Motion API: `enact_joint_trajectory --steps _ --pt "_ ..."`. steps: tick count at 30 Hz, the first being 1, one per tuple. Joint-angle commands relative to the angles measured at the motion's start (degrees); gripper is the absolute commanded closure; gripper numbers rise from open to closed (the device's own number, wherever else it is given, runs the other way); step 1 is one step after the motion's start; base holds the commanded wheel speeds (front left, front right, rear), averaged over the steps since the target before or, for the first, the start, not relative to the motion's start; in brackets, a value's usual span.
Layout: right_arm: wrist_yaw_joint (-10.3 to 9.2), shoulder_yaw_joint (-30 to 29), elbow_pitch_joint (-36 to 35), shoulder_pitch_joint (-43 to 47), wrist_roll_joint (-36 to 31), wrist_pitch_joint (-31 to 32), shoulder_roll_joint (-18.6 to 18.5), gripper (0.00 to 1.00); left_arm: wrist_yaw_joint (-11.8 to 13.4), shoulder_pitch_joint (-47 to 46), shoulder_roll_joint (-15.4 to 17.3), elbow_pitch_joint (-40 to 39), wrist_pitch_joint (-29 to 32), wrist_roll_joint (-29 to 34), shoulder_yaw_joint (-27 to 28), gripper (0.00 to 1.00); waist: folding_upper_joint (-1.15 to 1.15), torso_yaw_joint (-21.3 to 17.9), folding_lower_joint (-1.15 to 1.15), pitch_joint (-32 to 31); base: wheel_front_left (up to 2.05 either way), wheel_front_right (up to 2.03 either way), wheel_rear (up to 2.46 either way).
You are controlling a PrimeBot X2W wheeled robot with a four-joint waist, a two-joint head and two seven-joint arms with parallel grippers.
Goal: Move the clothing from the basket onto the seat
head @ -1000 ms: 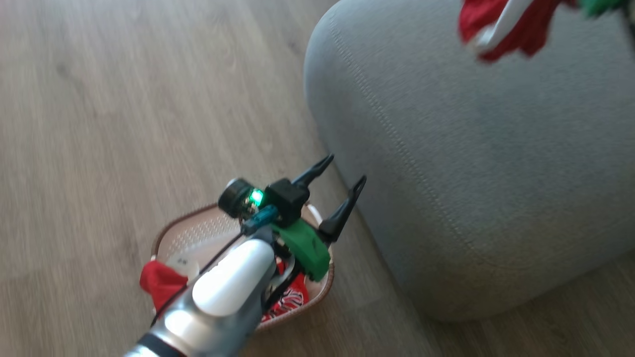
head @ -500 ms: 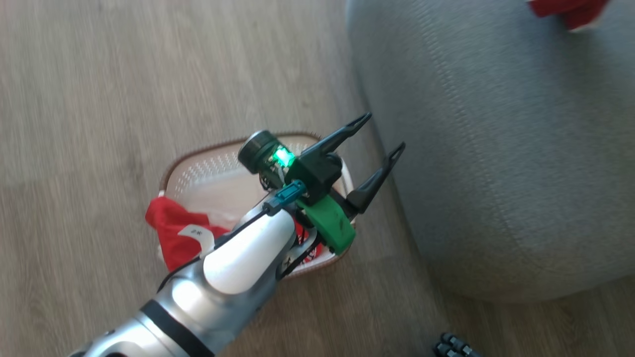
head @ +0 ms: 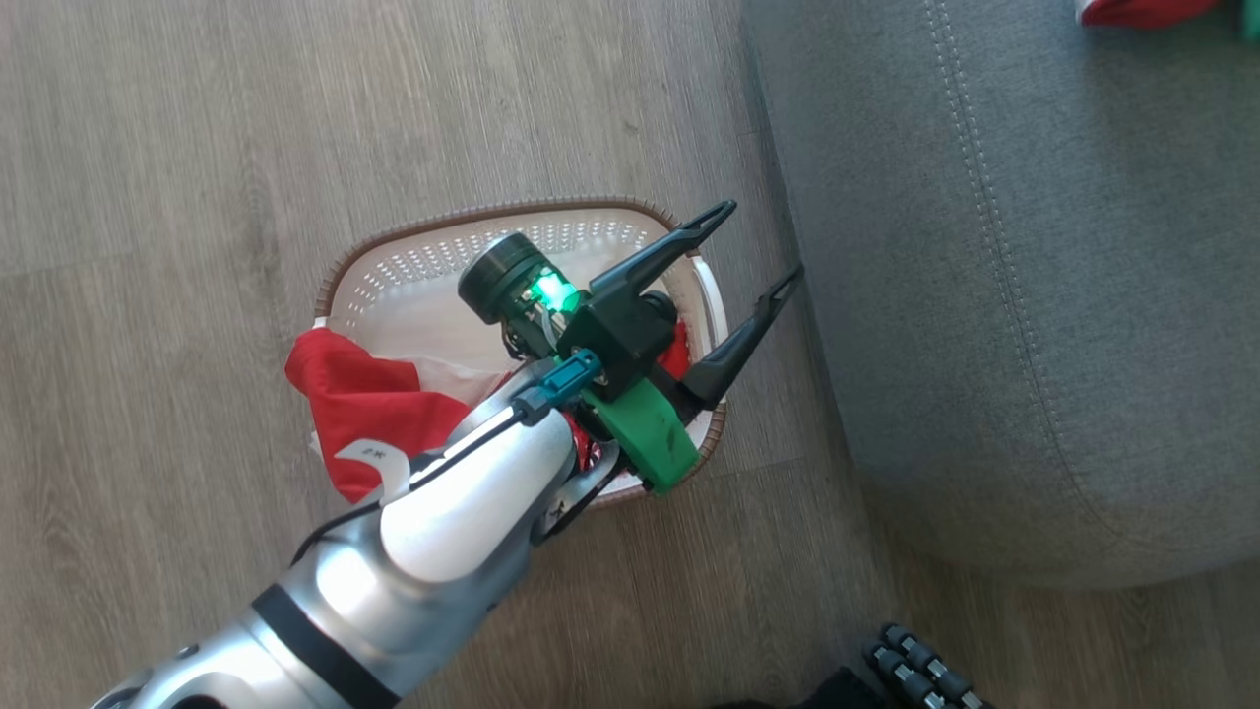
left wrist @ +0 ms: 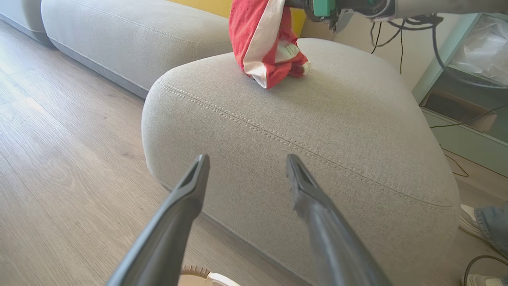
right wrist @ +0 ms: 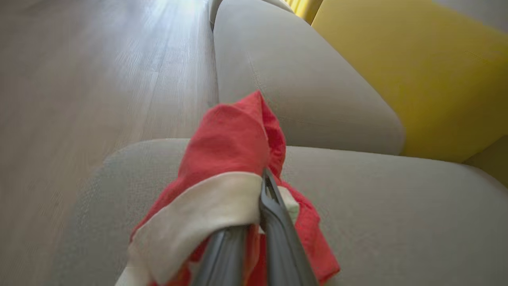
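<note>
The left gripper (head: pixel 762 239) hangs above the end of the basket (head: pixel 492 212) nearest the seat (head: pixel 1034 295), its two dark fingers spread wide with nothing between them and the tips pointing toward the seat's edge. The basket stands on the wooden floor (head: pixel 197 148) just beside the seat's rounded corner. Red clothing (head: pixel 364 394) lies in it, one fold draped over the left rim with a small white tag showing, the rest partly hidden under the left arm's pale forearm. In the left wrist view the open fingers frame the grey cushion and its double-stitched seam. The right gripper (right wrist: pixel 265 180) is pinched tight on a red garment (right wrist: pixel 230 139) with a white band, the cloth bunched around its fingers. Seen from the left wrist camera, this garment hangs from the gripper down to the top of the seat cushion, where its lower end appears to rest on the fabric. A yellow cushion (right wrist: pixel 416 71) sits behind the grey seat in the right wrist view, and in the left wrist view a person's denim cuff and shoe (left wrist: pixel 484 222) show on the floor by the seat's far side
</note>
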Motion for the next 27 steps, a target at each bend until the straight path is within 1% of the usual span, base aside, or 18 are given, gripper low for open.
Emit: enact_joint_trajectory --steps 1,5,8,9,10,11,18,22,27 --pt "0.4 -0.52 0.1 1.46 -1.0 -0.78 0.55 1.0 0.41 -0.66 0.82 -2.36 0.23 0.24 0.8 0.0 0.0 -0.04 0.0 0.08 0.0 0.0 0.0" --pt "0.4 -2.18 4.73 3.44 -3.47 -0.67 1.83 1.0 0.52 -0.28 1.35 -3.06 0.67 -0.08 0.5 0.0 0.0 0.0 0.0 -0.28 0.0 0.0 0.0" --pt "0.4 -2.95 6.27 4.26 -4.6 -0.78 2.27 1.0 0.52 0.16 1.73 -3.17 0.74 -0.43 0.4 0.0 0.0 -0.09 0.0 -0.84 0.0 0.0 0.0" --pt "0.4 -3.33 6.48 4.47 -4.83 -0.94 2.4 0.73 0.56 0.33 1.85 -3.18 0.77 -0.56 0.39 0.0 0.0 -0.18 0.0 -1.07 0.0 0.0 0.0" --pt "0.4 -3.6 6.67 4.64 -5.08 -1.1 2.49 0.31 0.6 0.5 1.97 -3.18 0.8 -0.7 0.38 0.0 0.0 -0.28 0.0 -1.33 0.0 0.0 0.0" --pt "0.4 -3.77 6.86 4.81 -5.33 -1.25 2.65 0.0 0.63 0.7 2.12 -3.13 0.81 -0.83 0.38 0.0 0.0 -0.43 0.0 -1.65 0.0 0.0 0.0" --pt "0.4 -3.05 6.58 6.23 -5.87 -2.29 3.86 0.0 1.35 2.83 3.09 -2.33 0.22 -2.53 1.12 0.0 0.0 -1.68 0.0 -5.48 0.0 0.0 0.0" --pt "0.4 -0.57 5.77 8.15 -5.47 -2.5 4.11 0.0 2.09 4.3 3.65 -1.79 -0.82 -4.03 2.36 0.0 0.0 -2.24 0.0 -8.61 0.0 0.0 0.0" --pt "0.4 2.39 1.9 10.51 -3.65 -2.53 4.37 0.0 2.79 5.86 4.09 -1.05 -2.03 -5.82 3.95 0.0 0.0 -2.46 0.0 -12.11 0.0 0.0 0.0"
